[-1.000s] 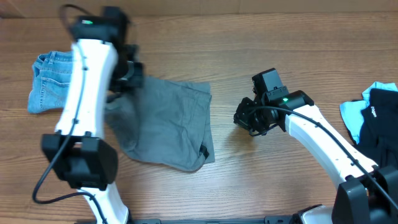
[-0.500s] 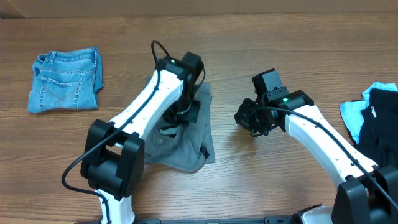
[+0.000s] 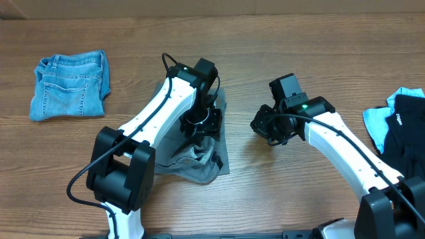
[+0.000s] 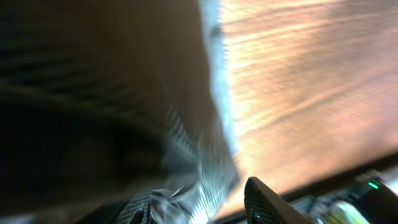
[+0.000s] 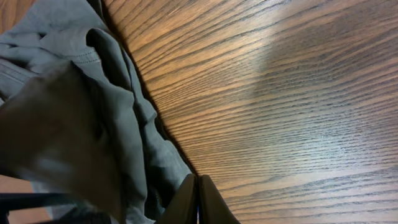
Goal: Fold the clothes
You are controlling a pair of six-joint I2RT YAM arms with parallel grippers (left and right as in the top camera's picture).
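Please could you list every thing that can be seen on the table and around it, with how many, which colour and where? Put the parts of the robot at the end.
grey soft-fabric shorts: one, grey, middle of the table, rumpled, partly hidden under the left arm
blue denim shorts: one, blue, far left of the table, lying flat, apart from everything else
black garment: one, black, right edge, partly out of view
light-blue garment: one, light blue, right edge, under the black one
wooden table: one, brown, under everything
left gripper: one, black on a white arm, over the grey shorts; part open
right gripper: one, black on a white arm, over bare wood right of the grey shorts, shut, empty
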